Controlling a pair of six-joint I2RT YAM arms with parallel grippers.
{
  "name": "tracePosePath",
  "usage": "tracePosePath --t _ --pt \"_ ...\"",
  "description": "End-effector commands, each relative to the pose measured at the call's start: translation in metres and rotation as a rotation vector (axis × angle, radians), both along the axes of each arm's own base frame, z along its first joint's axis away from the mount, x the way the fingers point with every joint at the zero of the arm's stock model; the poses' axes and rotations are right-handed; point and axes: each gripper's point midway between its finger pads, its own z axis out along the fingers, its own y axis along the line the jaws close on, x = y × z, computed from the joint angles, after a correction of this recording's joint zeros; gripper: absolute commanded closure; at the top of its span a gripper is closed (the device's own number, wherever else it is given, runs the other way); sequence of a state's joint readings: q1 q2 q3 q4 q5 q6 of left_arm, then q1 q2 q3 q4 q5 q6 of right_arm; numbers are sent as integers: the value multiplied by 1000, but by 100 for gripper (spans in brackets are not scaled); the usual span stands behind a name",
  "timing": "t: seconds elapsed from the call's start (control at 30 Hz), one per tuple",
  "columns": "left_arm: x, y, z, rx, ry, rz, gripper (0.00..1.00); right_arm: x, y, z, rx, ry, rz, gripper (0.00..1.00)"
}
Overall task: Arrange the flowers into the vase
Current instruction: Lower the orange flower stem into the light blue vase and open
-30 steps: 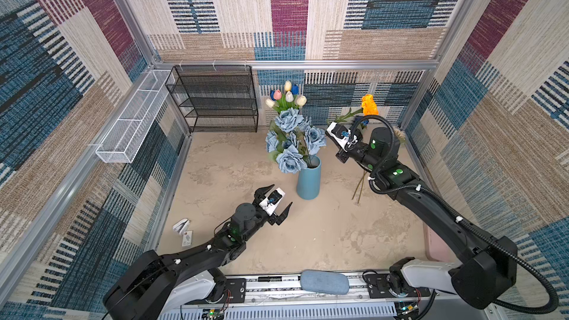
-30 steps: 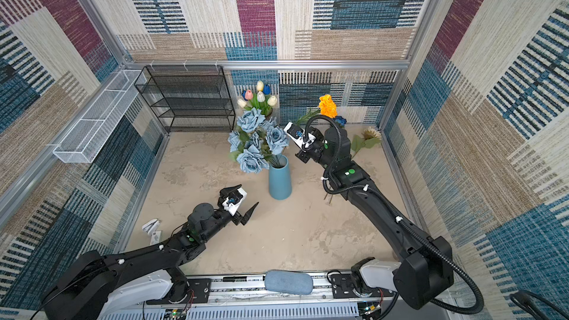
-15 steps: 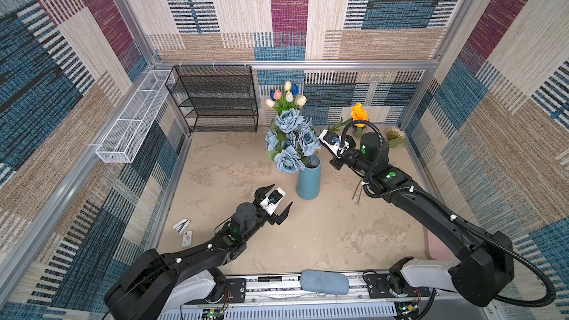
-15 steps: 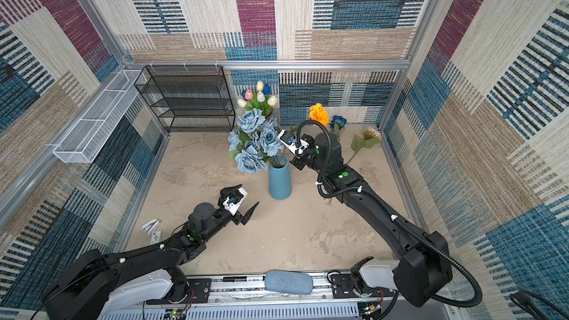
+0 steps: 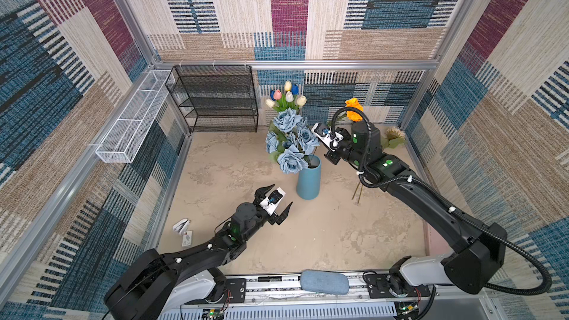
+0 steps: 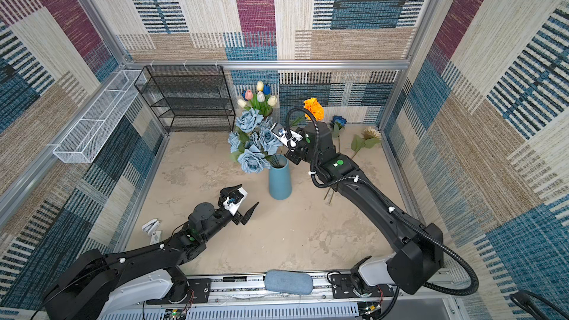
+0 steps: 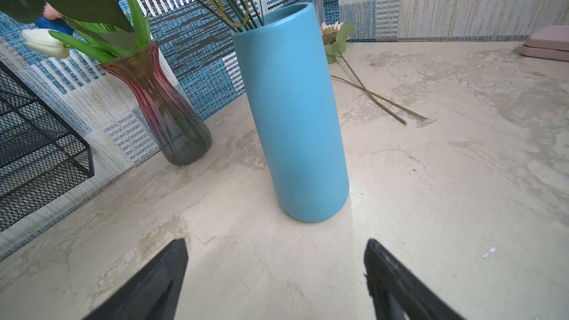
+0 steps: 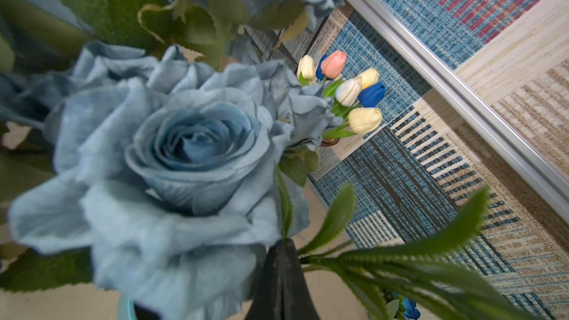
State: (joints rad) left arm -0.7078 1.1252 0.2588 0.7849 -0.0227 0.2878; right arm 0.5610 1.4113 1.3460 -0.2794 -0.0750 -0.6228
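Right end effector (image 8: 283, 252) closed on a green leafy stem, its fingers pinched flat together in the right wrist view. In both top views the orange bloom (image 5: 353, 109) on that stem sits above and behind the wrist, held in the air just right of the blue vase (image 5: 308, 180). Vase stands upright mid-desk and already carries the dusty-blue rose bunch (image 5: 289, 141), heads spreading up and left of the rim, thin stems entering the mouth. Left end effector (image 5: 279, 197) open wide and empty, low over the desk (image 5: 323, 241) just front-left of the vase, pointed at it, not touching. Tulips (image 5: 286, 96) (white, cream, pink, blue) stand in a separate dark red glass vase (image 7: 166, 112) against the back wall, behind the blue one. Pale sunflower (image 5: 392, 136) and deep-blue rose (image 6: 338, 120) lie on the desk near the far right corner, stems running forward under the right arm and crossing. Black wire shelf (image 5: 215, 100) at back left; white wire basket (image 5: 132, 124) on the left wall.
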Motion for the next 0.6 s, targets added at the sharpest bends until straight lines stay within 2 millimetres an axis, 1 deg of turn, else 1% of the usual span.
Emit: tracePosePath --t 0.0,0.07,0.13,0.2,0.33,0.43,0.47,0.5,0.53,0.57 --pt "2 -1 9 -18 -27 3 7 5 -6 -28 -121 63 -63 100" --pt "2 -1 9 -19 -27 1 7 6 -4 -36 -145 88 -71 100" --pt "2 -1 9 -20 -27 4 7 4 -1 -39 -141 99 -62 100" --pt "2 -1 9 -18 -28 2 7 2 -1 -35 -127 89 -54 100" --pt "2 0 9 -17 -29 6 7 -11 7 -18 -73 76 14 99" --pt "2 0 9 -18 -29 5 7 -20 12 -7 -36 73 63 88" --pt "2 0 10 -18 -29 5 7 -22 14 -6 -29 78 73 80" --pt "2 0 9 -17 -30 6 7 -24 14 -5 -25 82 76 68" --pt "2 0 10 -18 -31 5 7 -24 13 -5 -26 83 76 61" --pt "2 0 10 -19 -32 6 7 -24 12 -5 -27 81 70 57"
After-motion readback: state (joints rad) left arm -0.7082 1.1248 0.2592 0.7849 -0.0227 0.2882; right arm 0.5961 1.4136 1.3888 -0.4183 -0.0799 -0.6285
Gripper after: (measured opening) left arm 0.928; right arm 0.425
